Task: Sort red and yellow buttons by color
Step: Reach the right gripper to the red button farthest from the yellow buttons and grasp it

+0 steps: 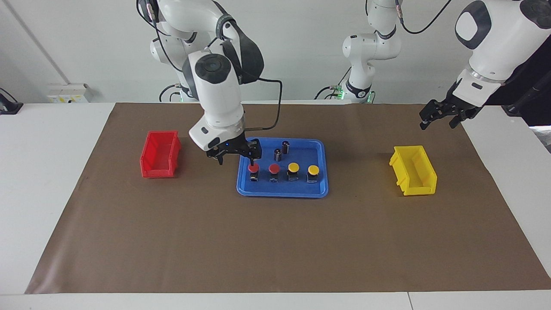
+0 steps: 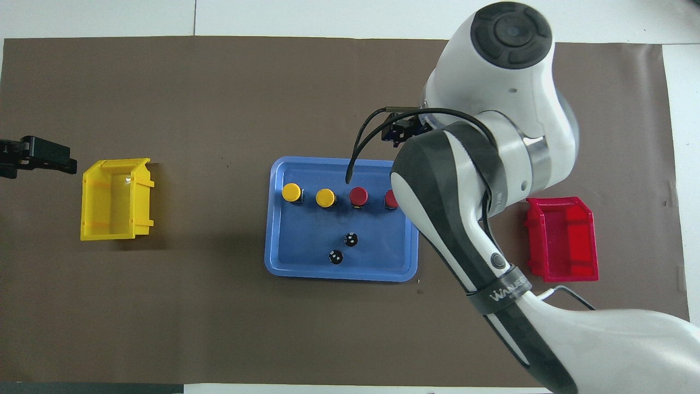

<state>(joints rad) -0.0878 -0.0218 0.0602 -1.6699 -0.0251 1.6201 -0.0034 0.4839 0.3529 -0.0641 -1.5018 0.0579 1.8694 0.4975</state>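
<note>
Four buttons stand in a row in the blue tray (image 1: 282,193): two red buttons (image 1: 253,168) (image 1: 274,168) toward the right arm's end, two yellow buttons (image 1: 293,166) (image 1: 313,169) toward the left arm's end. My right gripper (image 1: 236,160) is open and high over the tray, near the end red button. In the overhead view the right arm hides most of the gripper and half of that red button (image 2: 390,198); the other red button (image 2: 359,195) and the yellow buttons (image 2: 325,197) (image 2: 291,191) show. My left gripper (image 1: 438,125) is open, empty and raised beside the yellow bin.
A red bin (image 1: 160,155) stands toward the right arm's end of the brown mat and a yellow bin (image 1: 414,170) toward the left arm's end, both open-topped. Two dark capless cylinders (image 1: 277,154) (image 1: 286,146) stand in the tray, nearer to the robots than the buttons.
</note>
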